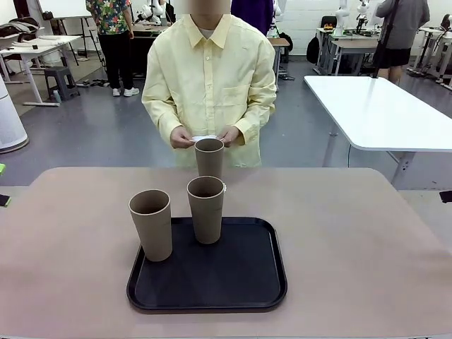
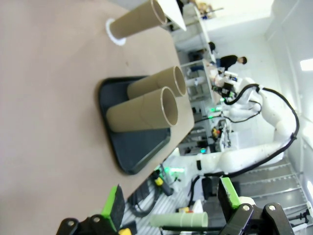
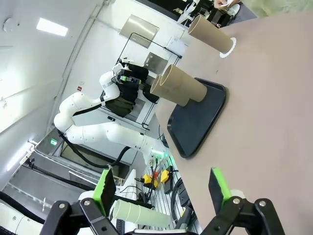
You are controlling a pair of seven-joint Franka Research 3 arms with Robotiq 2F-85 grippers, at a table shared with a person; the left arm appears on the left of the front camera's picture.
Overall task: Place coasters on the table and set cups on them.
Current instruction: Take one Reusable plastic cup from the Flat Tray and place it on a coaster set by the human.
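Note:
One brown cup [image 1: 209, 157] stands on the beige table [image 1: 353, 240] in front of the person, on a white lacy coaster [image 2: 115, 34] that shows at its base [image 3: 229, 48]. Two more cups [image 1: 150, 224] [image 1: 205, 209] stand upright on the black tray [image 1: 240, 279]. The person's hands [image 1: 182, 138] hold more white coasters [image 1: 205, 138] just behind the far cup. My left gripper [image 2: 171, 203] is open with nothing between its fingers, well back from the tray [image 2: 132, 152]. My right gripper [image 3: 162, 191] is open too, clear of the tray [image 3: 195, 122].
A white-topped table [image 1: 381, 113] stands behind on the right. Bare tabletop lies on both sides of the tray. Other people and benches are far off in the room.

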